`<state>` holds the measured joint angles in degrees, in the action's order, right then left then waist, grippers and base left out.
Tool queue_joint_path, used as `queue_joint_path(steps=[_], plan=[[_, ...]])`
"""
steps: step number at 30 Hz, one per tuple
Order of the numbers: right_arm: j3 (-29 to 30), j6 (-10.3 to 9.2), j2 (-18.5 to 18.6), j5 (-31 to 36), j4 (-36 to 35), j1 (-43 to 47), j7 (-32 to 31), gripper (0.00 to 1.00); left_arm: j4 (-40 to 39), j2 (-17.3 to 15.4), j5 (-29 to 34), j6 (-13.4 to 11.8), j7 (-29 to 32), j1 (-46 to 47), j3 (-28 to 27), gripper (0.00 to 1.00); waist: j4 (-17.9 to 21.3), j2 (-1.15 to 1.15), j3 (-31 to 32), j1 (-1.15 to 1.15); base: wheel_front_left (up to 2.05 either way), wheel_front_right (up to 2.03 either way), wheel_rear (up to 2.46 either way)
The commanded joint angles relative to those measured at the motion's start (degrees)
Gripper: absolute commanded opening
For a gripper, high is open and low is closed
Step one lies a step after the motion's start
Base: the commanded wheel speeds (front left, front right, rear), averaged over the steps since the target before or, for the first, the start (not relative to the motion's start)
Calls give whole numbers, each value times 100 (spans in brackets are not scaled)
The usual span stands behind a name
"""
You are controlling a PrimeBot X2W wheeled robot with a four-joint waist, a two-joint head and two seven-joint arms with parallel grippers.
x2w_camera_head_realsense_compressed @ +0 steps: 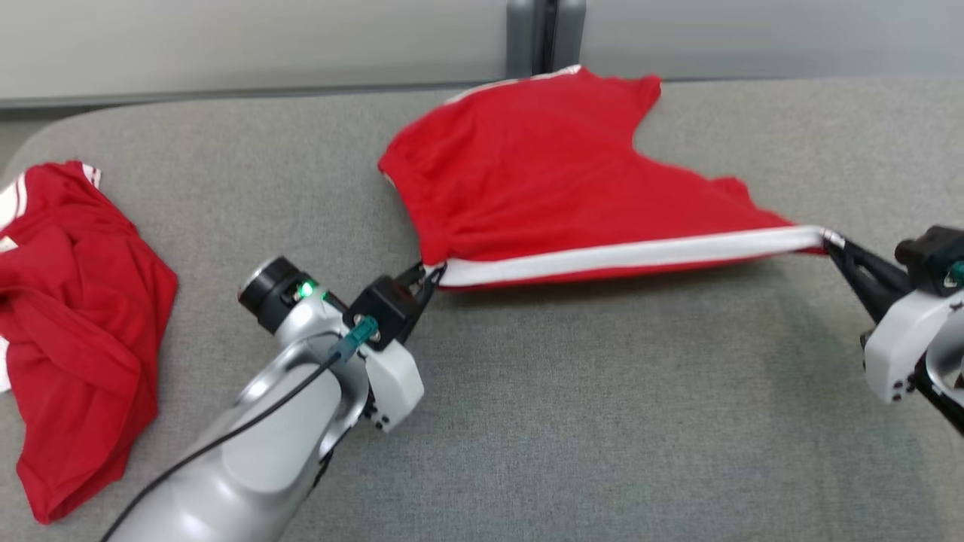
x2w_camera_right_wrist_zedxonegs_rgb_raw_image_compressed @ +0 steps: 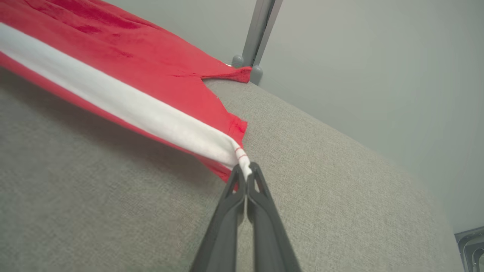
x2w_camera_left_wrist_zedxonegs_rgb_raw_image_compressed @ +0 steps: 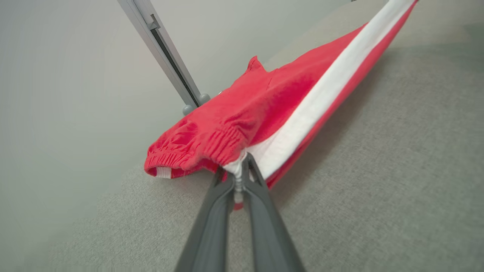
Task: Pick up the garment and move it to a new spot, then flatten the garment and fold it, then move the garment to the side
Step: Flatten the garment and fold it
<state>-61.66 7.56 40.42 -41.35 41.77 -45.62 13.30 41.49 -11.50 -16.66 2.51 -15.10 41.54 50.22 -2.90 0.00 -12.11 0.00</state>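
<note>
Head view: left pincer (x2w_camera_head_realsense_compressed: pixel 433 275) and right pincer (x2w_camera_head_realsense_compressed: pixel 834 242) clamp opposite ends of the garment (x2w_camera_head_realsense_compressed: pixel 542 173).

Garment (x2w_camera_head_realsense_compressed: pixel 527 165): the white-striped edge runs off the top of the left wrist view and off the left of the right wrist view. Its two pinched corners are hidden between the jaws of the left gripper (x2w_camera_head_realsense_compressed: pixel 431 277) and the right gripper (x2w_camera_head_realsense_compressed: pixel 834 242).
Second red garment (x2w_camera_head_realsense_compressed: pixel 75 301): cut by the head view's left edge.
Right arm (x2w_camera_head_realsense_compressed: pixel 915 331): cut by the right edge.
Grey post (x2w_camera_head_realsense_compressed: pixel 546 34): top cut off.
</note>
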Motion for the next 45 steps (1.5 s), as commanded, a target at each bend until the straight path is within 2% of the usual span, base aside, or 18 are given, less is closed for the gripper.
queue_joint_path(steps=[1,8,15,23,28,33,36,40,45], plan=[[-55,-14,95,-87,-7,86,-43,0,6,-60,-19,20,-8,-118,-41,0,6,0,167,0,0,0,0],[-863,-15,571,-918,-561,336,-459,0,-90,-107,-228,231,-8,-864,-35,0,-6,0,617,0,0,0,0],[-1157,-15,1394,-1226,-1841,785,-1255,0,-150,-175,-548,379,48,-1601,160,0,18,0,964,0,0,0,0],[-1171,-15,2160,-1162,-2883,1242,-1939,0,-635,-324,-804,221,97,-2377,188,0,59,0,1245,0,0,0,0],[-1163,-15,2647,-1237,-3429,1371,-2069,0,-1150,-525,-831,117,204,-2752,273,0,30,0,1317,0,0,0,0],[-1143,-16,2909,-1292,-3607,1201,-2027,0,-1640,-720,-850,-13,303,-2869,234,0,-9,0,1308,0,0,0,0],[-1074,-17,2924,-1290,-3571,1024,-1921,0,-1945,-791,-882,-136,338,-2761,111,0,-83,0,1214,0,0,0,0],[-916,-17,2828,-1270,-3397,691,-1807,0,-2265,-710,-982,-236,370,-2503,-71,0,-218,0,990,0,0,0,0],[-857,-15,2764,-1101,-3168,176,-1751,0,-2469,-423,-1013,-239,373,-2011,-187,0,-485,0,592,0,0,0,0]])
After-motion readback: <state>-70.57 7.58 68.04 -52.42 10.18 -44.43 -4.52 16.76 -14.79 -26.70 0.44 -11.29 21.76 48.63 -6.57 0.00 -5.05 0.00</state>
